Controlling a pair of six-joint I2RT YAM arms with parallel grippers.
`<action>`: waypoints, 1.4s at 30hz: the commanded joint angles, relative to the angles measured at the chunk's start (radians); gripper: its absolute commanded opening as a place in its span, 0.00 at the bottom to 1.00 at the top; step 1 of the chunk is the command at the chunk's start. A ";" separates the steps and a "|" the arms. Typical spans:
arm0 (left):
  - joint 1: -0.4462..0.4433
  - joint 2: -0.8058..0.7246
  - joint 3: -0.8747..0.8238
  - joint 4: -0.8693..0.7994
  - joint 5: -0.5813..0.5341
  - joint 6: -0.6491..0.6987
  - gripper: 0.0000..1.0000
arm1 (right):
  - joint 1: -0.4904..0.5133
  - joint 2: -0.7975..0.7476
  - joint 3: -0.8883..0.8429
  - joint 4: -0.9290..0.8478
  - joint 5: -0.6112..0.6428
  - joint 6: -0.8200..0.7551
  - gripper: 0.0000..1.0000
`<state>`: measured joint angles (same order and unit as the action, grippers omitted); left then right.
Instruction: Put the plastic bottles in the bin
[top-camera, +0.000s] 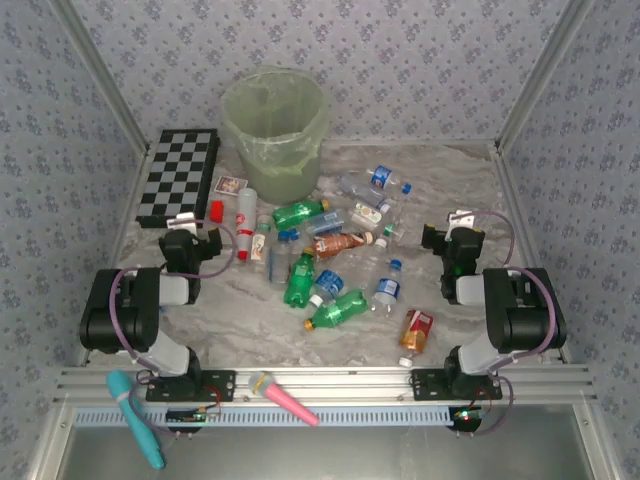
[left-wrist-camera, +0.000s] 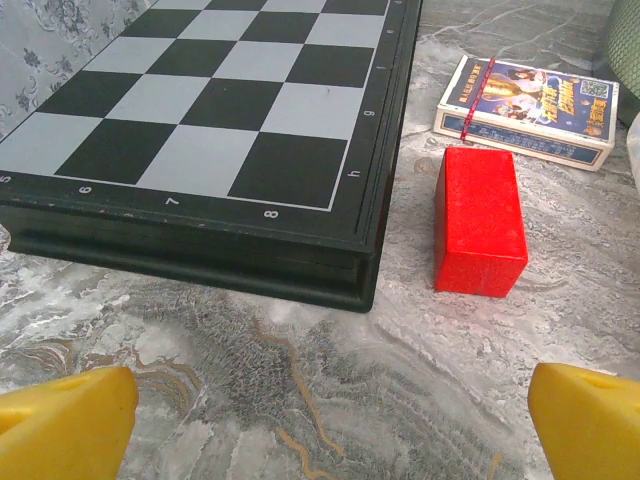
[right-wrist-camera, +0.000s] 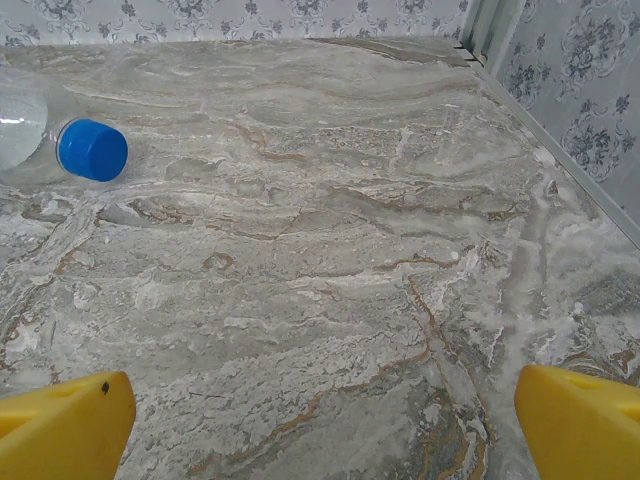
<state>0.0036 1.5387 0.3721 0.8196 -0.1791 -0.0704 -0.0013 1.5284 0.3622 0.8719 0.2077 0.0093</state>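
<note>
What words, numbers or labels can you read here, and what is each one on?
"5", "6", "7", "8": near rim of the black-and-white folding chessboard.
"g", "h": its side rim.
Small blue printed cardboard box: print too blurred to read.
Labels on the plastic bottles: too small to read.

bin (top-camera: 275, 130): pale-green, translucent, bag-lined, upright, at 12 o'clock. plastic bottles (top-camera: 299, 280): green, clear, brown, white, mostly lying flat, scattered at 6 o'clock from the bin; orange-red bottle (top-camera: 417, 329) outlying at 5 o'clock.
</note>
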 joint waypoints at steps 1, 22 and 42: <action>-0.004 -0.006 0.025 0.024 0.000 0.013 1.00 | 0.004 0.009 0.003 0.022 -0.007 -0.014 0.99; -0.005 -0.006 0.025 0.024 0.001 0.013 1.00 | 0.003 0.009 0.002 0.021 -0.008 -0.014 0.99; 0.020 -0.391 0.410 -0.876 -0.144 -0.140 1.00 | 0.034 -0.376 0.140 -0.549 0.152 0.205 0.99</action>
<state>0.0135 1.1980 0.6910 0.2386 -0.2756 -0.1436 0.0578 1.2480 0.4191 0.5777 0.3195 0.0704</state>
